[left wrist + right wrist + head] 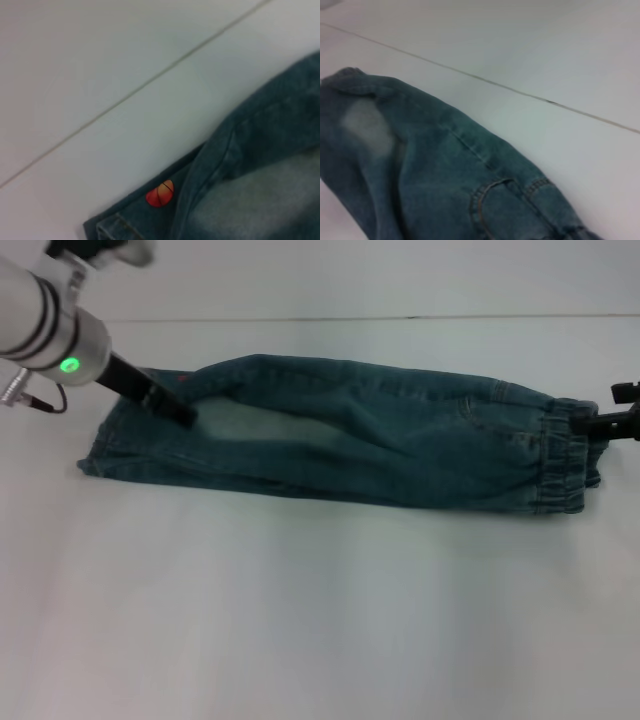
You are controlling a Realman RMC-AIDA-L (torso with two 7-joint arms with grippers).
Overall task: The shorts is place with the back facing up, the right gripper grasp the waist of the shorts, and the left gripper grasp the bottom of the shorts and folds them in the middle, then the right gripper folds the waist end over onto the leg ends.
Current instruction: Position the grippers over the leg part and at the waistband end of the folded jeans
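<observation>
The shorts (370, 435) lie lengthwise across the white surface (320, 620), already doubled along the middle. The left hand (180, 410) is at the leg ends (130, 440), though whether it touches the hem and whether its fingers are closed can't be made out. The right hand (590, 422) sits at the waist of the shorts (560, 455), ready to carry it over, though whether it is pinching the band yet can't be told. Neither wrist view shows any fingers, just denim.
</observation>
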